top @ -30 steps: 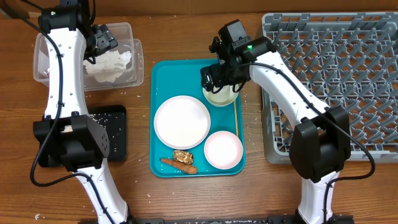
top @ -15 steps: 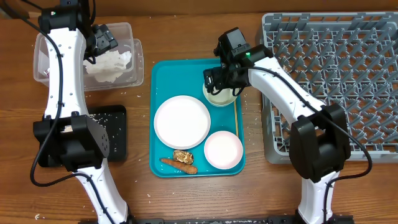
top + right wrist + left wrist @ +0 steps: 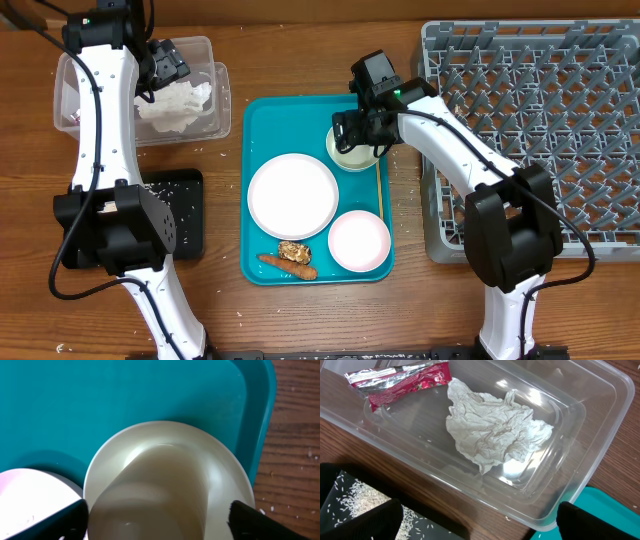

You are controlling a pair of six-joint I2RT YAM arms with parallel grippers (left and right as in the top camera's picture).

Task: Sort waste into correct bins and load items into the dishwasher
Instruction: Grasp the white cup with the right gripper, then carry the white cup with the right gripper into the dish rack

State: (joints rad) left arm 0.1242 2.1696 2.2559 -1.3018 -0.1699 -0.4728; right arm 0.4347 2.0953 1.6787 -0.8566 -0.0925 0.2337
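Nearby, white plate point(image 3: 293, 195), pink bowl point(image 3: 359, 241), carrot point(image 3: 286, 265)

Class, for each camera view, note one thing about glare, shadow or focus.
Overhead: sharp and evenly lit, with a faint shadow around the white plate. Left wrist: bright glare patches on the clear bin; the crumpled tissue is crisp. Right wrist: the cup fills the lower middle of the frame, slightly soft, with a sheen inside.

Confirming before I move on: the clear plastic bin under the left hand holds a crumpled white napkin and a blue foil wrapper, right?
Not quite. The foil wrapper is red, not blue, as the left wrist view shows. The rest holds: it lies in the clear plastic bin with the crumpled white napkin.
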